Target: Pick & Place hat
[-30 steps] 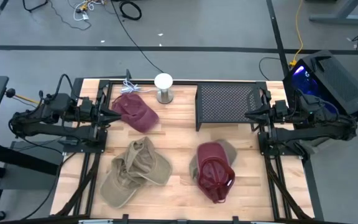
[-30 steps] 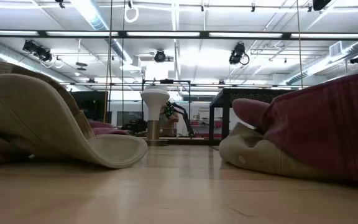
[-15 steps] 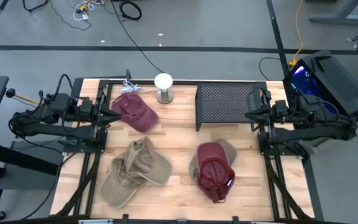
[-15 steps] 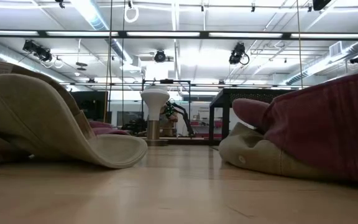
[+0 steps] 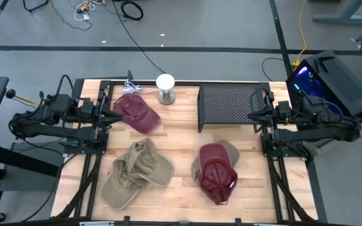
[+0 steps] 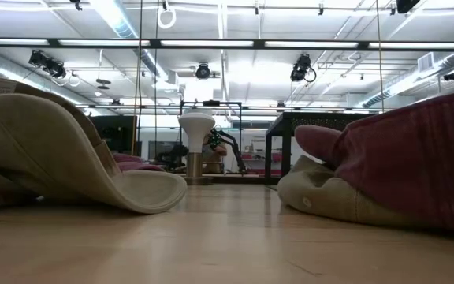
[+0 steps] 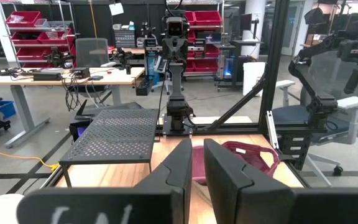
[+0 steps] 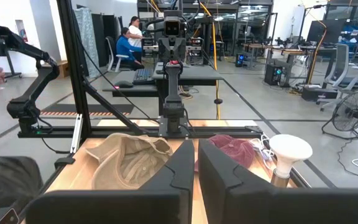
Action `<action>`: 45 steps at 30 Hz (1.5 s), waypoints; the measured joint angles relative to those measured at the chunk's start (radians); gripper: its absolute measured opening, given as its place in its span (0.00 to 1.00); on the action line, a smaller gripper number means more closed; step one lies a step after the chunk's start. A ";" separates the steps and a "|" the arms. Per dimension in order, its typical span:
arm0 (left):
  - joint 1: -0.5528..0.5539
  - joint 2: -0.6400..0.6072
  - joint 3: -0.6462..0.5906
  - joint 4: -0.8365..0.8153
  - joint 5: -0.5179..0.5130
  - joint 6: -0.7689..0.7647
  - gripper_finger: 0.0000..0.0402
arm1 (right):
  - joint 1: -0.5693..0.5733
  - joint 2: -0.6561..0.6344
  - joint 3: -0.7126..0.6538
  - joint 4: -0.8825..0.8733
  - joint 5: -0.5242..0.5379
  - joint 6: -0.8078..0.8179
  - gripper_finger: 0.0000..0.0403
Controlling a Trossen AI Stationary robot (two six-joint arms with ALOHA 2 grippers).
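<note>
Several hats lie on the wooden table. A maroon hat rests at the far left, beside a white stand. A heap of tan hats lies at the near left. Another maroon hat lies on a tan hat at the near right. My left gripper hovers shut at the table's left edge, just short of the far maroon hat. My right gripper hovers shut at the right edge, beside a black perforated rack. Neither touches a hat.
The black rack stands at the far right of the table, the white stand to its left. Bare wood shows between the hat groups. Metal frame bars run along both table sides. People sit and stand in the room beyond.
</note>
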 joint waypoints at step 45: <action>-0.162 0.909 0.569 -0.580 -0.198 -0.250 0.12 | 0.000 0.000 0.000 0.000 0.000 0.000 0.07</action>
